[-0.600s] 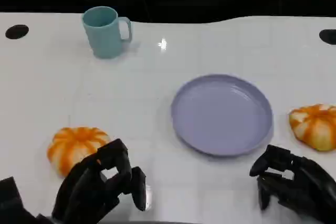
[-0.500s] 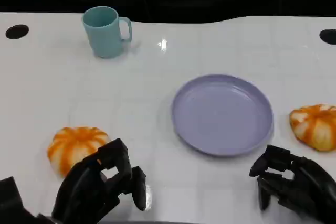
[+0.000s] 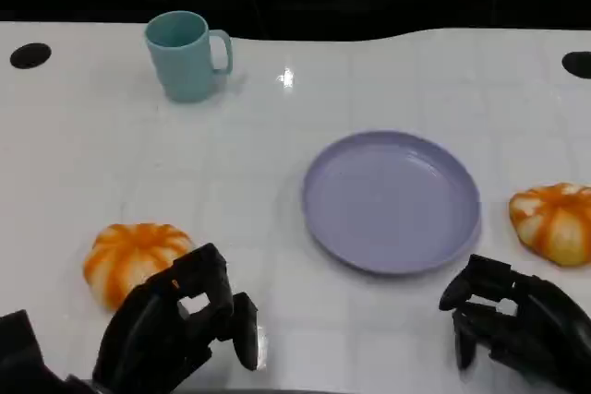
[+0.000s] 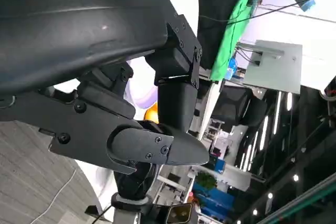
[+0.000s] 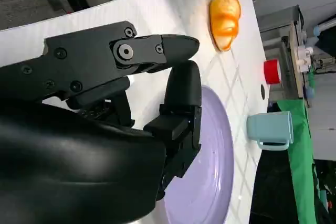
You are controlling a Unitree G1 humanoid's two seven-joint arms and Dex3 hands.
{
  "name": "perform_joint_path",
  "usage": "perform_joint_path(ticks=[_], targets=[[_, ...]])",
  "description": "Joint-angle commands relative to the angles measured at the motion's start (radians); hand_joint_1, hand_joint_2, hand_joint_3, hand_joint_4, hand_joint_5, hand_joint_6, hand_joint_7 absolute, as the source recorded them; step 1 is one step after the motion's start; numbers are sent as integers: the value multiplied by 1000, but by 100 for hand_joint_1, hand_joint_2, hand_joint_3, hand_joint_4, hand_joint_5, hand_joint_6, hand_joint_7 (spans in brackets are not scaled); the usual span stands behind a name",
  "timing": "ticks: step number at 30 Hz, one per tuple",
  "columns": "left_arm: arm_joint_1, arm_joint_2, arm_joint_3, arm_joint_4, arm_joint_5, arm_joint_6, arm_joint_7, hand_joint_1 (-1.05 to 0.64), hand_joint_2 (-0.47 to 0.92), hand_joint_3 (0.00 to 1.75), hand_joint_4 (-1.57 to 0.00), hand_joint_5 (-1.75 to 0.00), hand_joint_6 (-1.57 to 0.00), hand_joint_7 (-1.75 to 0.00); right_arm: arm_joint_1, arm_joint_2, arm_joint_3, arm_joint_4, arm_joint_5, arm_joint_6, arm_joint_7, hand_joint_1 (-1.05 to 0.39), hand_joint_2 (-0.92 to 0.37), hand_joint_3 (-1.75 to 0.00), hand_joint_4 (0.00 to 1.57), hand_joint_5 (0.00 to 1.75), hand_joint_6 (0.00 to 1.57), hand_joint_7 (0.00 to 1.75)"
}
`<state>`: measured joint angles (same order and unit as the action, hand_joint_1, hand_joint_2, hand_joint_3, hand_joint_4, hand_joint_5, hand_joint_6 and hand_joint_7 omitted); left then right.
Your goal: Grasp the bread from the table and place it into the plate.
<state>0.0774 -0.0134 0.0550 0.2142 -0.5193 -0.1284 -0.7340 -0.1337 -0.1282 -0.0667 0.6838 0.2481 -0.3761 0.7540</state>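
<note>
White table [image 3: 277, 173], dark backdrop beyond far edge. No change over last half second: both hands parked at near edge, nothing moved. Left hand [image 3: 175, 325] loosely curled, empty, just beside left bread [image 3: 134, 258]. Right hand [image 3: 512, 325] curled, empty. Plate [image 3: 391, 200] bare, centre-right. Grasp not begun. Second bread [image 3: 554, 220] cut off at right edge. Mug [image 3: 186, 55] far left.

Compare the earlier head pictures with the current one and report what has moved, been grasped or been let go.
Nothing visibly changed. The left hand hangs beside the left bread without gripping it, the right hand hangs near the table's front edge holding nothing, and the right bread, the plate and the mug lie where they did.
</note>
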Motion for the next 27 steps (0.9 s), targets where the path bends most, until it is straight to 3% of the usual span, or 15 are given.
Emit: perform_joint_path(ticks=[1, 11, 16, 17, 19, 22, 27], targets=[[2, 8, 5, -4, -3, 8, -9, -72, 92, 23, -84, -175, -67, -175, 20, -16, -2, -4, -5, 16, -5, -51, -92, -25, 65, 175, 69, 134], [7, 5, 7, -7, 16, -29, 0, -73, 92, 25, -79, -175, -61, -170, 20, -17, -4, -8, 2, 22, 3, -51, -92, -25, 65, 175, 69, 134], [4, 12, 11, -22, 41, -79, 4, -71, 92, 26, -68, -149, -75, -93, 22, -18, -3, -10, -6, 15, -2, -52, -92, -25, 65, 175, 69, 134], [1, 18, 11, -20, 56, -109, -3, -70, 92, 25, -67, -146, -76, -88, 22, -17, -4, -10, -1, 19, 2, -52, -92, -25, 65, 175, 69, 134], [-2, 37, 9, -28, 94, -162, -6, -71, 92, 27, -65, -120, -74, -52, 23, -16, -7, -13, 6, 28, 7, -51, -92, -25, 65, 175, 68, 134], [-3, 56, 6, -40, 144, -217, 12, -72, 92, 29, -63, -104, -73, -31, 23, -17, -7, -12, 7, 26, 8, -51, -92, -25, 65, 175, 69, 134], [-14, 110, 5, -71, 317, -348, 105, -68, 92, 31, -55, -91, -65, -17, 28, -20, -6, -24, 3, 36, 1, -50, -92, -25, 65, 175, 69, 133]])
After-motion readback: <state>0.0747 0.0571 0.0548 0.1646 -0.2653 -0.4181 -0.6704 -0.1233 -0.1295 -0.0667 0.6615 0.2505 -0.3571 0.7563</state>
